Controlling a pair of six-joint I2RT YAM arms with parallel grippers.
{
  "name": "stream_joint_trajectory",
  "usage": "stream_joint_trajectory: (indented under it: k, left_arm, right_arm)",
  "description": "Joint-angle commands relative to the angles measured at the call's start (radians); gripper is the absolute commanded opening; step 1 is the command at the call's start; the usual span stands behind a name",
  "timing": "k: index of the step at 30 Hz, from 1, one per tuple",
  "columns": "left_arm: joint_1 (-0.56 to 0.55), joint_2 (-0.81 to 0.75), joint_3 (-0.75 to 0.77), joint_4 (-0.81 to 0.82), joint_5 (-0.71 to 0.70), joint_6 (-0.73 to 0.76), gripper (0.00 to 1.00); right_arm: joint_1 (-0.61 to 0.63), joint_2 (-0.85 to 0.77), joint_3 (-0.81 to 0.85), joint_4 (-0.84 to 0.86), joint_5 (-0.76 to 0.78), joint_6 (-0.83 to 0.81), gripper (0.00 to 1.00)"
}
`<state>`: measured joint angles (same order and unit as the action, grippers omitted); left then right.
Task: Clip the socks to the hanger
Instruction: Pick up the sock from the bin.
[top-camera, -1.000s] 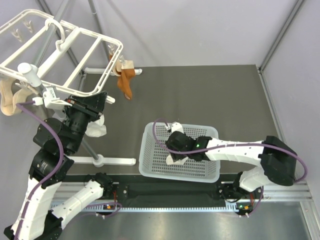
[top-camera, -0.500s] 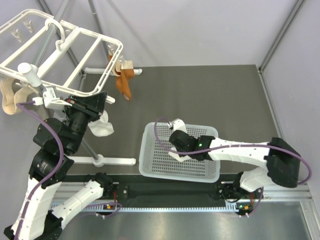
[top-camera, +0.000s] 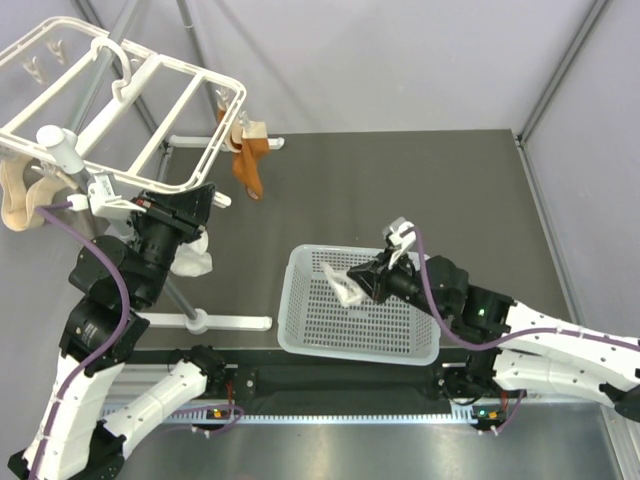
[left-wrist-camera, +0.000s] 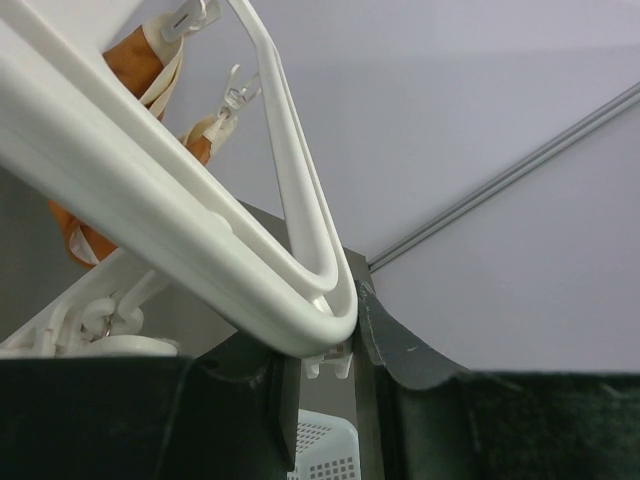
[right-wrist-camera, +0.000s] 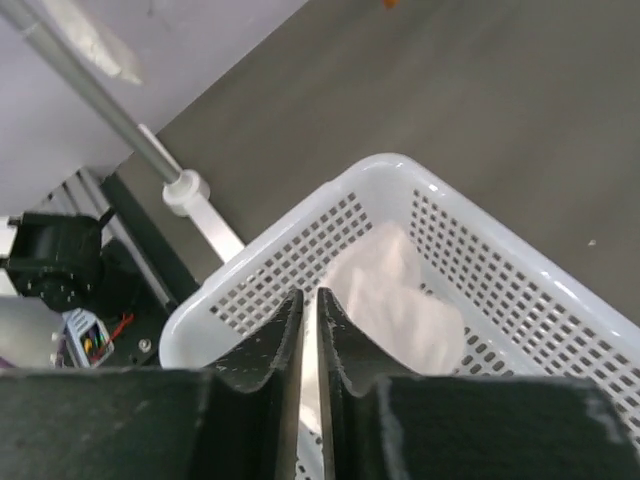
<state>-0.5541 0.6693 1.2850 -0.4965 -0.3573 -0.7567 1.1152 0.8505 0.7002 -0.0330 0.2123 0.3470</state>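
Grey bench below: your right gripper is clamped on a white sock above the basket. Next, likely carry it to a clip on the hanger. You cannot tell whether your left gripper grips anything.

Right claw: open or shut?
Shut: the right claw has its fingers almost together, pinching the white sock over the basket.

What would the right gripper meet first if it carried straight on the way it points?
The white sock at the right gripper's tips; just beyond, probably the white perforated basket's wall, though depth is unclear.
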Motion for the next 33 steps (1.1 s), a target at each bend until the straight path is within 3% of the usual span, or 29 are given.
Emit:
stream_joint_trajectory:
  k: [1,2,8,10,11,17,27,33]
  left_arm:
    - [-0.001,-0.004,-0.024,-0.011,0.011,-0.001,0.0]
    - [0.0,-0.002,-0.026,-0.011,0.014,-0.001,0.0]
    - [0.0,-0.002,-0.012,-0.02,0.009,0.008,0.0]
    - [0.0,-0.004,-0.01,-0.025,0.006,0.01,0.0]
    - [0.0,-0.004,-0.013,-0.025,0.004,0.01,0.0]
    - [0.0,-0.004,-0.024,-0.017,0.009,0.005,0.0]
    - [0.0,0.001,-0.019,-0.023,0.011,0.003,0.0]
    - [0.0,0.0,-0.012,-0.033,0.003,0.007,0.0]
  right_arm:
    - [-0.009,0.038,-0.094,0.148,-0.122,-0.017,0.06]
    - [-0.009,0.056,-0.114,0.168,-0.111,-0.017,0.0]
    - [-0.008,0.113,-0.127,0.095,0.068,0.003,0.0]
    - [-0.009,0.136,-0.079,0.036,0.076,-0.006,0.1]
    - [-0.008,0.174,-0.061,0.001,0.067,-0.012,0.23]
    - [0.001,0.387,0.057,-0.161,0.002,0.006,0.44]
    - [0.09,0.647,0.179,-0.309,0.157,0.107,0.4]
    - [0.086,0.683,0.144,-0.26,0.164,0.113,0.34]
